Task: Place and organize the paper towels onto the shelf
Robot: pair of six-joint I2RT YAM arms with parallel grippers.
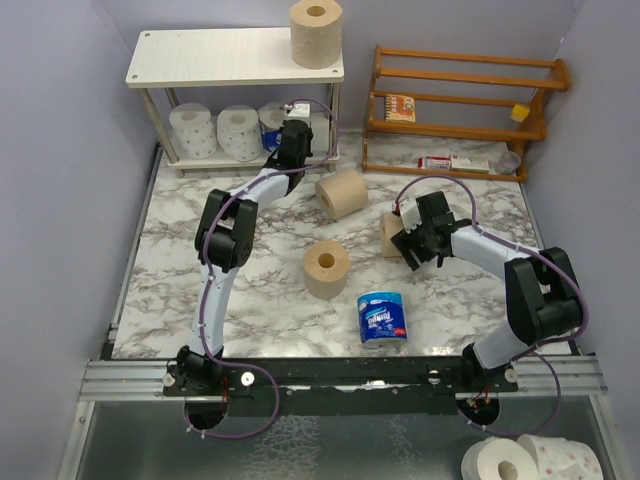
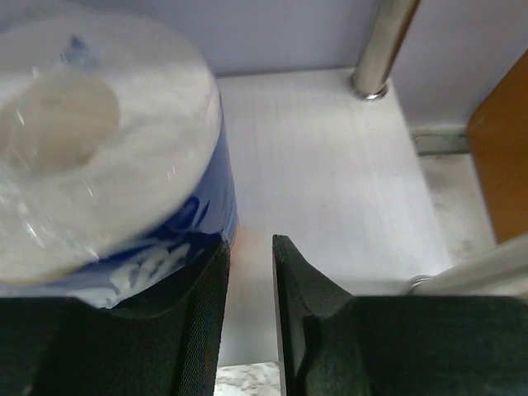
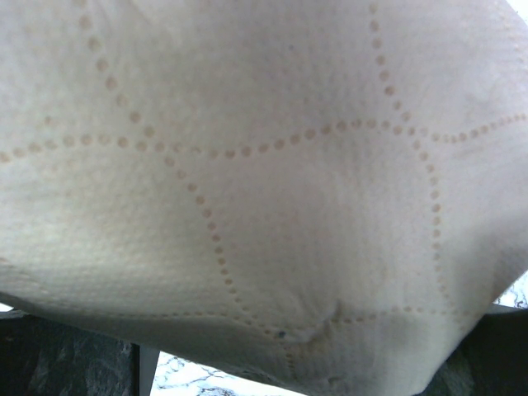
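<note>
The white two-tier shelf [image 1: 220,58] stands at the back left, with a tan paper towel roll [image 1: 316,33] on its top board. Two white pink-dotted rolls [image 1: 193,130] and a blue-wrapped roll [image 2: 99,140] sit on the lower board [image 2: 330,181]. My left gripper [image 2: 252,243] is open at that board's front edge, nothing between its fingers, the blue roll against the left finger's outer side. My right gripper [image 1: 408,240] is shut on a tan roll [image 3: 264,165] just above the table. A lying tan roll [image 1: 342,193], an upright tan roll [image 1: 326,268] and a blue-wrapped roll [image 1: 382,317] are on the table.
An orange-brown wooden slatted rack [image 1: 460,100] with small items stands at the back right. A silver shelf leg [image 2: 384,49] rises just right of my left gripper. Two more rolls [image 1: 520,460] lie off the table at the near right.
</note>
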